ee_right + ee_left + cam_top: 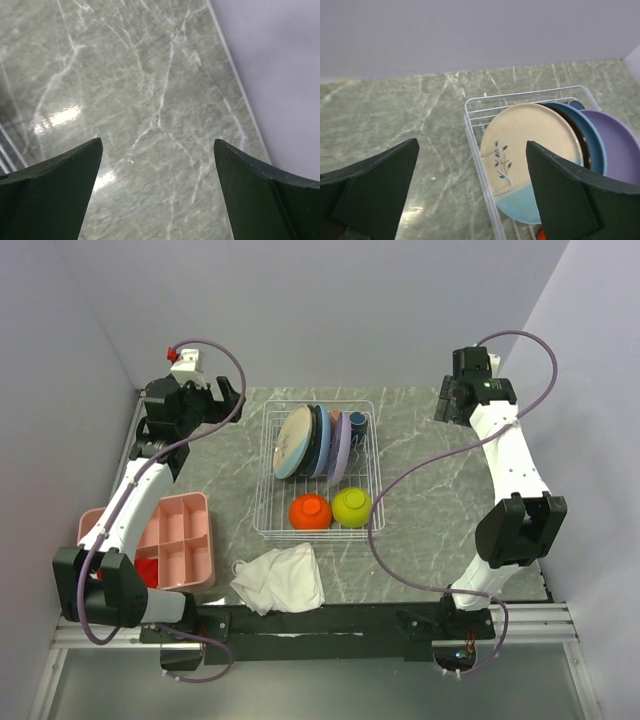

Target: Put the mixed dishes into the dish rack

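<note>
The dish rack (pixel 262 480) is a white wire basket in the middle of the table. In it the cream-and-blue plate (pixel 293 440), the light-blue plate (pixel 319 438) and the lavender plate (pixel 341 448) stand on edge. A dark-blue mug (pixel 357 421) sits at its back, and a pink mug (pixel 337 417) is partly hidden beside it. The orange bowl (pixel 310 511) and the lime-green bowl (pixel 352 506) lie at its front. My left gripper (pixel 231 394) hangs open and empty to the rack's back left, facing the cream plate (pixel 532 150). My right gripper (pixel 443 400) is open and empty over bare table at the back right.
A pink divided tray (pixel 180 540) lies at the front left and a crumpled white cloth (pixel 280 577) in front of the rack. Walls close in the table at the back and on both sides. The right arm's purple cable (pixel 385 500) arcs past the rack's front right corner.
</note>
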Controlling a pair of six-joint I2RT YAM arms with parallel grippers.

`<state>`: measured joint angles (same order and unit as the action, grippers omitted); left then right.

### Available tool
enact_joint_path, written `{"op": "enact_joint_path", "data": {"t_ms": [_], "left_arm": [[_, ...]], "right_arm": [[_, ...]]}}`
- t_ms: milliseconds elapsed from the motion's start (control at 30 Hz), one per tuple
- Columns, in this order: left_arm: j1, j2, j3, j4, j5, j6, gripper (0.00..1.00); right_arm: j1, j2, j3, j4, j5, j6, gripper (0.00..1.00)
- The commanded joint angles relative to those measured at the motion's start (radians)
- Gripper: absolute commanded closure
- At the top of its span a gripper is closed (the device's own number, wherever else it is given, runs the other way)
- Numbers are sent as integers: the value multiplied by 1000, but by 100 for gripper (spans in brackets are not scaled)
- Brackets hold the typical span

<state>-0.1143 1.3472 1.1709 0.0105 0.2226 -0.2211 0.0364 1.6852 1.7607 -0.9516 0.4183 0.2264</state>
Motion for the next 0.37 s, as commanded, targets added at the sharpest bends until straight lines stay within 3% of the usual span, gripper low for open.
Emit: {"op": "enact_joint_path", "data": {"t_ms": [0,133,333], "left_arm": [[4,-36,-1,-3,-52,101,3],[7,3,15,-3,-160,134,4],[8,35,67,-7,-181,155,4]], "right_arm": [[16,-53,-29,28,93,-58,0],[14,-113,-108,97,92,-61,0],[11,-157,-99,119,96,-70,0]]}}
